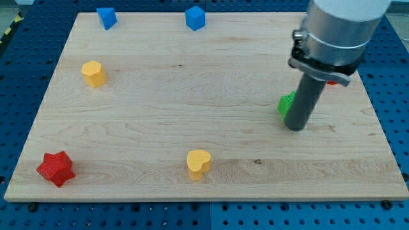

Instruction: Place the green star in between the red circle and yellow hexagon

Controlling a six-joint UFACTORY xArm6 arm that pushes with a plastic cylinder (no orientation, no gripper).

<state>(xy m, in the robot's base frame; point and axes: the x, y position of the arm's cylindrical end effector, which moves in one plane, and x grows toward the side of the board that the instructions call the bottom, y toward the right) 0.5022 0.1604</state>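
Observation:
A green block (285, 103), its shape mostly hidden, peeks out from behind the left side of my rod at the view's right. My tip (295, 127) rests on the board just below and to the right of it, touching or nearly so. A sliver of a red block (332, 82), likely the red circle, shows behind the arm's right side. The yellow hexagon (93, 73) sits at the view's left, far from both.
The wooden board (192, 128) also holds a yellow heart (198, 163) at bottom centre, a red star (55, 168) at bottom left, and two blue blocks (107, 17) (195, 18) along the top edge.

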